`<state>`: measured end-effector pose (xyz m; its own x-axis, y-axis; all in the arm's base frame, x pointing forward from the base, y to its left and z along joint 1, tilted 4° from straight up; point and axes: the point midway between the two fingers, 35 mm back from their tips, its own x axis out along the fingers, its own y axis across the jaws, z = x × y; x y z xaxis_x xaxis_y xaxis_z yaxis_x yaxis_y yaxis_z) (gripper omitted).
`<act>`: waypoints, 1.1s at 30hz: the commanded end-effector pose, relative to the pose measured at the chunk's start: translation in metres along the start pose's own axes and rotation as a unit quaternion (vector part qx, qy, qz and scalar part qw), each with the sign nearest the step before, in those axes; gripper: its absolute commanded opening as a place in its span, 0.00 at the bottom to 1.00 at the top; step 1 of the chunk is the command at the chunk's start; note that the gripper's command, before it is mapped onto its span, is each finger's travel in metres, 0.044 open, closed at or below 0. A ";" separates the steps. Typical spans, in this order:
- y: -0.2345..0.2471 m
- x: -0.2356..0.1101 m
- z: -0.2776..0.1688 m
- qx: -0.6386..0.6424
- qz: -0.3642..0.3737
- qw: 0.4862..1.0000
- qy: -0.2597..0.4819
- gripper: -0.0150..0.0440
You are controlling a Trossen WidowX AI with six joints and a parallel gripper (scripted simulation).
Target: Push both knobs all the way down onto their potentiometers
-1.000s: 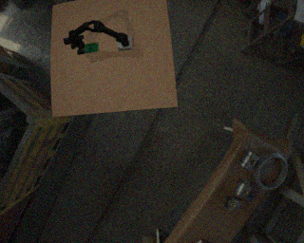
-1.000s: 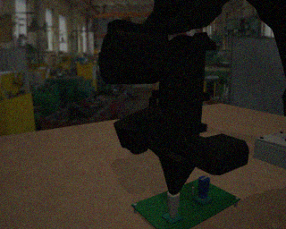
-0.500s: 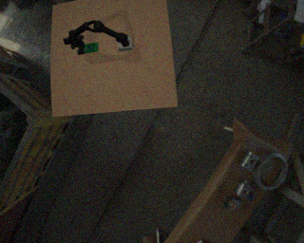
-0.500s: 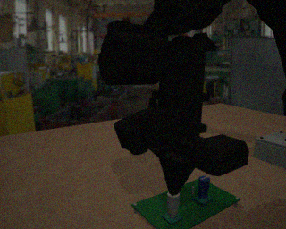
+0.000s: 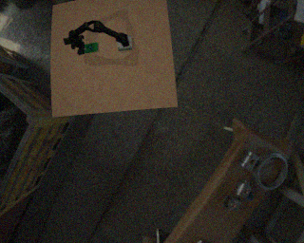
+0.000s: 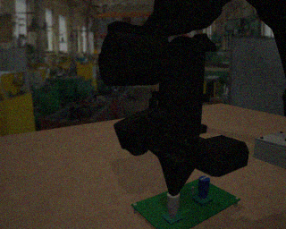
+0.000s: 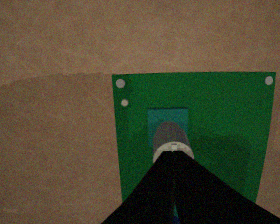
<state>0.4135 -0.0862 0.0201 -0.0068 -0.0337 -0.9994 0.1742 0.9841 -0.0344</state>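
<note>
A green circuit board [image 5: 91,47] [image 6: 218,203] [image 7: 219,128] stands on the tan table [image 5: 113,78] [image 6: 57,176] [image 7: 56,160]. A grey knob [image 6: 172,204] [image 7: 169,136] sits on a teal potentiometer [image 7: 164,117] near the board's front. My gripper [image 6: 174,190] [image 7: 171,160] is shut, its closed tips resting straight on top of the grey knob. A blue knob [image 6: 204,186] stands taller on the second potentiometer, just behind and to the right of the gripper in the exterior view. In the wrist view the blue knob is hidden behind the fingers.
The arm's white base [image 5: 124,44] [image 6: 276,150] stands on the table to the right of the board. The scene is dim. A wooden bench with tools [image 5: 246,182] lies far off the table on the floor.
</note>
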 end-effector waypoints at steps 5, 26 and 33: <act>-0.001 0.031 0.002 -0.001 -0.002 1.000 0.016 0.25; -0.001 0.006 0.004 -0.001 -0.001 1.000 0.016 0.25; -0.001 -0.005 0.004 -0.001 -0.001 1.000 0.016 0.25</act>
<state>0.4163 -0.0867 0.0292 -0.0258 -0.0292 -0.9992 0.1736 0.9843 -0.0333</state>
